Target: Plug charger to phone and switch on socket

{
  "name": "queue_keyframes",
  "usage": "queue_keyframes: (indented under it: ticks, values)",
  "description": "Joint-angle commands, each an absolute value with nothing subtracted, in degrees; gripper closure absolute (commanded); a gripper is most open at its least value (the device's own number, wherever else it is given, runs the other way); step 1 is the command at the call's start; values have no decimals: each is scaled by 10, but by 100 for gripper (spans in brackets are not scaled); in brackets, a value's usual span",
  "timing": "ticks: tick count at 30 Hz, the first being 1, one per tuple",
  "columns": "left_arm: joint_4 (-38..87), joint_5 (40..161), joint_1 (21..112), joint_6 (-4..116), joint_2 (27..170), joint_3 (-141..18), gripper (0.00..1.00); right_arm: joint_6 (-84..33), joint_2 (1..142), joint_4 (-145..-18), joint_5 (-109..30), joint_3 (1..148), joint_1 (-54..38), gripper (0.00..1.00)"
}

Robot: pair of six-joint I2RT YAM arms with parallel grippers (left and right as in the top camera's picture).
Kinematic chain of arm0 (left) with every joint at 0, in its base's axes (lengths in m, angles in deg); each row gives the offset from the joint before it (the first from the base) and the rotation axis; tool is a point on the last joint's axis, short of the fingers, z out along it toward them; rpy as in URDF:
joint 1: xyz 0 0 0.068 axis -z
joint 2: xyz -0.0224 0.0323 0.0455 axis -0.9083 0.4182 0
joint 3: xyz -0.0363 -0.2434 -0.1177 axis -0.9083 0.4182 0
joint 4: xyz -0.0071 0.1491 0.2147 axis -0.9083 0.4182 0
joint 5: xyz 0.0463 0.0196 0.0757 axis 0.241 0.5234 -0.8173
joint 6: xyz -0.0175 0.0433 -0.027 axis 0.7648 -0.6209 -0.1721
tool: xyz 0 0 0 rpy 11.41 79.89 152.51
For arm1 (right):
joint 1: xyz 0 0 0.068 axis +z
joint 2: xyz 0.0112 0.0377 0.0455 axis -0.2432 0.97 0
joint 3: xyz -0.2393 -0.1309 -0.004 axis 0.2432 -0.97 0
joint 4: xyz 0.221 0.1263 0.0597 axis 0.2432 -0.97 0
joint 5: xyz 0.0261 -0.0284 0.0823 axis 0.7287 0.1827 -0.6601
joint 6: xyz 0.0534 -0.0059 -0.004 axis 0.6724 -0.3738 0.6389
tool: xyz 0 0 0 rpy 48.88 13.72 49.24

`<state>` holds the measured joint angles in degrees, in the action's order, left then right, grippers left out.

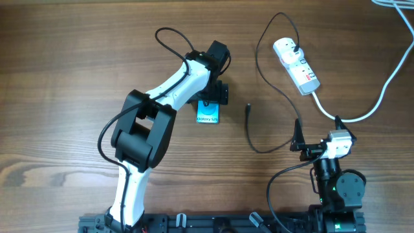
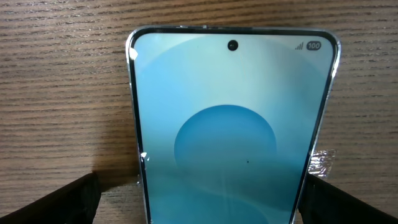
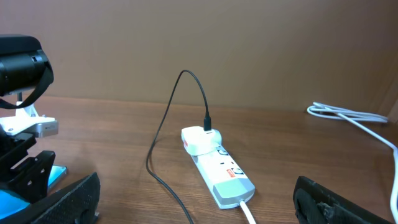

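Left wrist: phone (image 2: pixel 230 137) reads "100".

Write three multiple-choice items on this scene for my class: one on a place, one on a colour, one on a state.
1. Where is the charger's free plug tip?
A. On the table, between the phone and the socket.
B. In the phone's port.
C. On top of the socket.

2. What colour is the socket's body?
A. Black.
B. White.
C. Green.

3. How is the right hand?
A. Shut on the charger.
B. Shut on the phone.
C. Open, gripping nothing.

Answers:
1. A: the overhead view shows the tip on bare wood, apart from both.
2. B: the overhead and right wrist views show a white strip.
3. C: its wrist view shows the fingers wide apart, gripping nothing.
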<state>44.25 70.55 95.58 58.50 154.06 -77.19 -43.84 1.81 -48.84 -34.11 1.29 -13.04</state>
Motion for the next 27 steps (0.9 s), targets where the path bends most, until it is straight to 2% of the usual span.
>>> queue_keyframes:
  ticks: [1,11,27]
  values:
    - [448,695,956,589,1579,-759,0,-441,18,-487,-343,12,-130,0]
    - [455,747,962,589,1579,-759,0,-441,18,-487,-343,12,-130,0]
    - [444,729,988,604,1579,-759,0,-441,18,-487,-343,12,-130,0]
